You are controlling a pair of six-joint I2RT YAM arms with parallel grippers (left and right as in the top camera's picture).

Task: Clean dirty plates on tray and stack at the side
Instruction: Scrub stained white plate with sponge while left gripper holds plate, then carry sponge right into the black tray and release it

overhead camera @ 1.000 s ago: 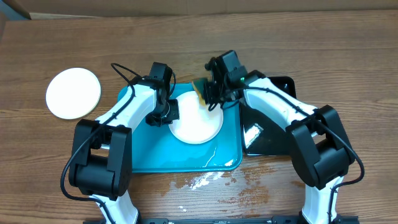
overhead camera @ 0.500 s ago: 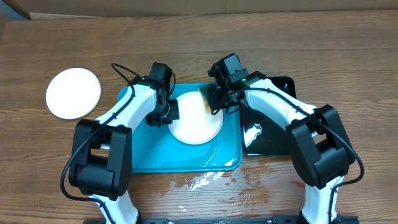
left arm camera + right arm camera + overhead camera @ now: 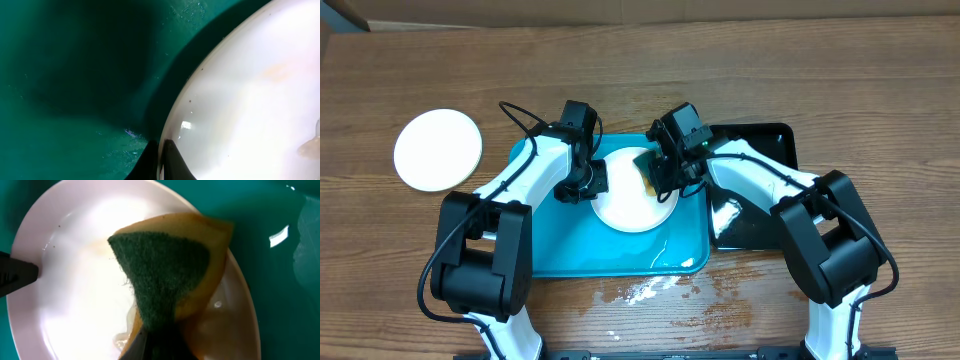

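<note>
One white plate (image 3: 632, 205) sits inside the turquoise tray (image 3: 560, 250), toward its far-right part. It's round, shallow and glossy w/ wet glare. A second plate (image 3: 438, 150), also white and approx. the same size, lies flat on the wooden tabletop (image 3: 840, 90) well left of the tray, apart from everything, and looks clean from above. The left hand (image 3: 596, 183) is at the tray plate's left rim. The right hand (image 3: 658, 172) is over its far-right part w/ a sponge (image 3: 647, 165) down on it. Only the overhead view gives the layout: a black tray (image 3: 775, 138) just beside the turquoise one on the right, and a puddle (image 3: 645, 290) of water on the wood in front of the tray. It doesn't show the grips, tho. The left wrist view does: two dark fingertips (image 3: 175, 165) are clenched on the plate's edge, one each side of the rim, w/ a dark shadow on the tray floor beside it. It also shows tiny dark specks and a faint tan smear on the white. In the right wrist view the sponge is yellow w/ a green scrub face turned to the camera. It's folded into a wedge and pinched tight in the right hand at the bottom of the frame, lying on the plate w/ a bit of pale froth next to it.
</note>
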